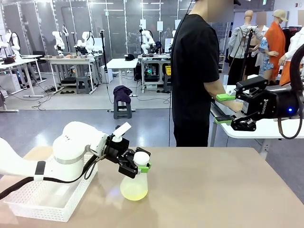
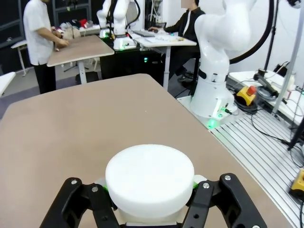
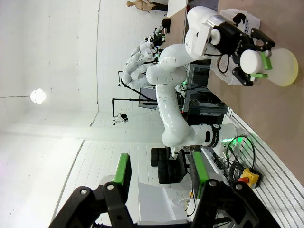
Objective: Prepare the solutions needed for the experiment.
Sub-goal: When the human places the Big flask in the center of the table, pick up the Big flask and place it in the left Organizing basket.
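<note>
On table (image 1: 213,190), left of centre: flask (image 1: 134,183), upright, frosted, white cap, shallow yellow-green liquid (image 1: 134,191) at bottom. Left gripper (image 1: 135,163) clamped on neck below cap, green pads either side. Beside, at left edge: white basket (image 1: 42,199). Right gripper (image 1: 227,109) raised at right, fingers apart, holding nothing. Person (image 1: 194,76) standing beyond far edge.

The right end effector (image 3: 159,183) rises from the bottom edge, its green-padded fingers (image 3: 122,173) parted with nothing between them. Farther off, the left end effector (image 3: 255,58) clamps the white-capped neck of the frosted flask (image 3: 284,68), yellow-green solution in its base, standing on the brown worktop (image 3: 289,128) beside a white basket (image 3: 242,18).
</note>
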Tool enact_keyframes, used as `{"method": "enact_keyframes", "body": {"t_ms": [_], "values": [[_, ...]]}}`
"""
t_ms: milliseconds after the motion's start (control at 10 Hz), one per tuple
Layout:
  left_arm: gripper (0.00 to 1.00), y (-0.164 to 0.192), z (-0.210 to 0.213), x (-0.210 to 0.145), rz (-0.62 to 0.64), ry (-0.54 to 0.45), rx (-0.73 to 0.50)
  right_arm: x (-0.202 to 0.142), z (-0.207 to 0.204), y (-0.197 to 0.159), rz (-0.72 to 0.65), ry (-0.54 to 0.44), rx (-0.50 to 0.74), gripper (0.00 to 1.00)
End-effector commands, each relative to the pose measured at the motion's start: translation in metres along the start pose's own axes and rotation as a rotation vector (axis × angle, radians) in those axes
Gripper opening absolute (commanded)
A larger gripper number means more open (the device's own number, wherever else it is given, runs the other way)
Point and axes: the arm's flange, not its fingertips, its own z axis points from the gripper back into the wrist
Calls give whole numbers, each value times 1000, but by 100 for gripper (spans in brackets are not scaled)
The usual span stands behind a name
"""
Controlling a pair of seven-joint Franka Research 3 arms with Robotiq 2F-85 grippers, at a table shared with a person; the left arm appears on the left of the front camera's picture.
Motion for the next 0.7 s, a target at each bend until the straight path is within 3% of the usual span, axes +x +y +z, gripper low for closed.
{"method": "enact_keyframes", "body": {"t_ms": [0, 300, 600], "values": [[14, -22, 19, 24, 11, 70, 50, 0, 1, 0, 3, 3, 3, 63], [14, -50, 45, 50, -26, 123, 110, 0, 1, 0, 3, 3, 3, 63], [14, -88, 91, 97, -141, 172, 215, 0, 1, 0, 3, 3, 3, 63]]}}
